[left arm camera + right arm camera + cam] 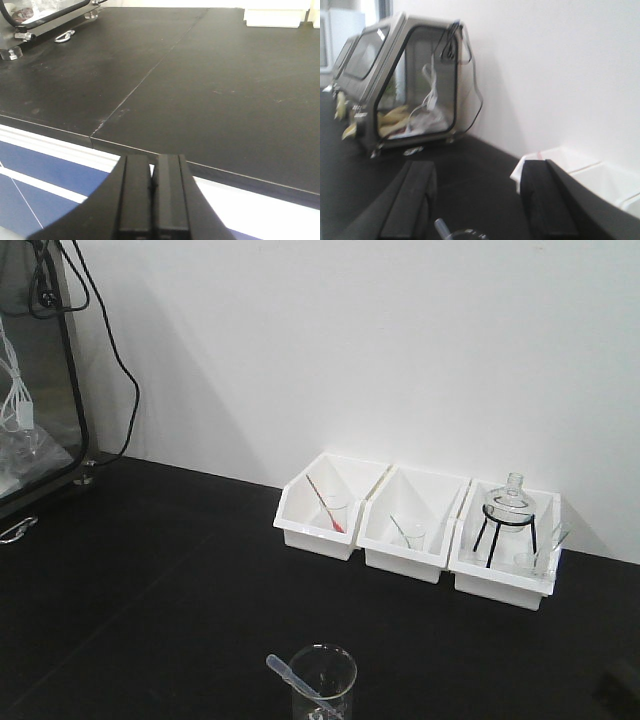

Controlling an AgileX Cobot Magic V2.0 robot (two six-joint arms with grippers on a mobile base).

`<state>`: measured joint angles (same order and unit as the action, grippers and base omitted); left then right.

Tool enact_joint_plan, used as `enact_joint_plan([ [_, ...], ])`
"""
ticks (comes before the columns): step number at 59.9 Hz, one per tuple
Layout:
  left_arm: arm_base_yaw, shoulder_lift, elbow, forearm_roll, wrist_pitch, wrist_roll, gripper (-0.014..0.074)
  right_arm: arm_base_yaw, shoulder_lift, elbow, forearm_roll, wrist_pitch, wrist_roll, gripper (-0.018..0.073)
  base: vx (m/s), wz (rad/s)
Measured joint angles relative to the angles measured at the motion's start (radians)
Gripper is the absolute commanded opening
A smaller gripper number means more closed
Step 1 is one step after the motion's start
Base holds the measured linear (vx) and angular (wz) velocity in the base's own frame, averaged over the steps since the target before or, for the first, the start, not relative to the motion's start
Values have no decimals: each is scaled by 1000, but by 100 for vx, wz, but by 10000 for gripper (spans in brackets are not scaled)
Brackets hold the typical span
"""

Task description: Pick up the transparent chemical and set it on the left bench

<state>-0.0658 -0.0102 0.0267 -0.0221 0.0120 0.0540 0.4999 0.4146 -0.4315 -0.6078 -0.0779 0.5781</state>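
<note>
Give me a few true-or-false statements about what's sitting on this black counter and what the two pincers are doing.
1. The clear dropper stands in the glass beaker. True.
2. Four white bins line the wall. False: three white bins.
3. The red-tipped stick is in the rightmost bin. False: it is in the leftmost one.
4. The left pincer is shut and holds nothing. True.
5. The right pincer grips the dropper. False: its jaws stand open, with the dropper's bulb below and between them.
</note>
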Motion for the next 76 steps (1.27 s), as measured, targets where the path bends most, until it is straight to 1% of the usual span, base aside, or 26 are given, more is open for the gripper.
enact_joint_plan([
  [4,0,0,0,0,0,0,-3,0,-76,0,12,90,-14,330,0,0],
  [6,0,0,0,0,0,0,-3,-4,-109,1,31,153,-34,299,0,0],
  [9,0,0,0,0,0,0,-3,-21,-152,8,86,226,-72,244,0,0],
  [11,0,0,0,0,0,0,-3,-52,-189,23,133,283,-118,206,0,0],
  [13,0,0,0,0,0,0,-3,-81,-215,38,186,312,-157,167,0,0],
  [15,0,0,0,0,0,0,-3,-133,-254,72,242,337,-222,130,0,0],
  [20,0,0,0,0,0,0,-3,-243,-339,171,364,325,-360,36,0,0],
  [23,0,0,0,0,0,0,-3,-299,-392,243,428,293,-414,-9,0,0],
  [26,0,0,0,0,0,0,-3,-344,-416,330,464,245,-446,-12,0,0],
  [30,0,0,0,0,0,0,-3,-375,-424,423,497,193,-460,-10,0,0],
  [34,0,0,0,0,0,0,-3,-385,-424,459,504,190,-469,-8,0,0],
  [43,0,0,0,0,0,0,-3,-388,-424,463,485,175,-526,-8,0,0],
  [76,0,0,0,0,0,0,-3,-388,-424,463,484,175,-530,-8,0,0],
])
